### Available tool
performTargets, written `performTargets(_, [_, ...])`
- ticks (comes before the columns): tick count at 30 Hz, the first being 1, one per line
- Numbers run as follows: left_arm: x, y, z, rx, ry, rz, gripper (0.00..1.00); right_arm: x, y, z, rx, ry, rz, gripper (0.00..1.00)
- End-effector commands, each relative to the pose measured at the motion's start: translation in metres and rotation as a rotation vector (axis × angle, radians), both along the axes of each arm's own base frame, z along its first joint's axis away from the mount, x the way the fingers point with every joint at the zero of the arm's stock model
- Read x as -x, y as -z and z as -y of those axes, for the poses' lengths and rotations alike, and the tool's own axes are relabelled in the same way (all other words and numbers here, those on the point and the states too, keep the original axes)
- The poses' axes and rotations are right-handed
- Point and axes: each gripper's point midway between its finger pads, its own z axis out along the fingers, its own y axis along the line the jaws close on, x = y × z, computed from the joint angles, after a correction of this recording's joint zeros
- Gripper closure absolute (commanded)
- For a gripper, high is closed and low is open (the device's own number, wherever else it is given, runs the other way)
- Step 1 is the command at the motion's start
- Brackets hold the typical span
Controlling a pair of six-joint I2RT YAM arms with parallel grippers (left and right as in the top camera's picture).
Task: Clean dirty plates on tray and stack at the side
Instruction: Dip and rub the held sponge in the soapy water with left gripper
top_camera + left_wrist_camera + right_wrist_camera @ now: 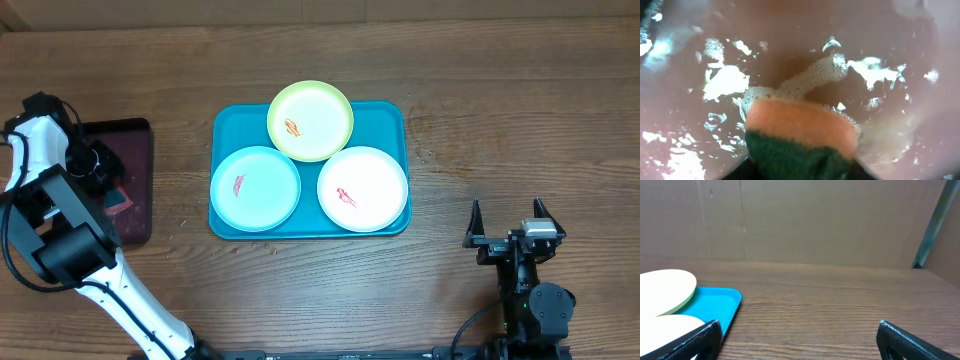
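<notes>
1. Three plates share the teal tray (385, 115) at the middle of the wooden table (500, 90). The yellow-green plate (311, 121) is at the tray's 12 o'clock, its far edge over the rim.
2. At 8 o'clock on the tray lies the pale blue plate (255, 187), and at 4 o'clock the white plate (362, 189). The yellow-green one touches or slightly overlaps both.
3. Each plate carries a small red smear (293, 127) near its centre. None is set off at the side.
4. At the table's 9 o'clock sits a dark maroon tray (135, 135), with the left gripper (95, 165) down over it.
5. The left wrist view shows a wet maroon surface with white foam (812, 75) on it. An orange sponge (800, 122) with a green scouring layer fills the lower middle.
6. The left claw stands partly open and grips the sponge.
7. The right gripper (508, 215) rests at the table's 4 o'clock, well apart from the teal tray — jaws spread wide, nothing between them.
</notes>
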Motion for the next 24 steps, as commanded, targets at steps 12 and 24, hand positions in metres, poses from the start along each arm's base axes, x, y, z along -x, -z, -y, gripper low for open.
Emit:
performTargets(12, [0.024, 0.002, 0.015, 0.067, 0.005, -0.103, 0.06, 0.000, 0.001, 0.001, 0.000, 0.003, 0.006, 0.00])
performTargets(24, [0.023, 0.000, 0.007, 0.027, 0.007, -0.107, 0.71, 0.000, 0.001, 0.001, 0.000, 0.003, 0.006, 0.00])
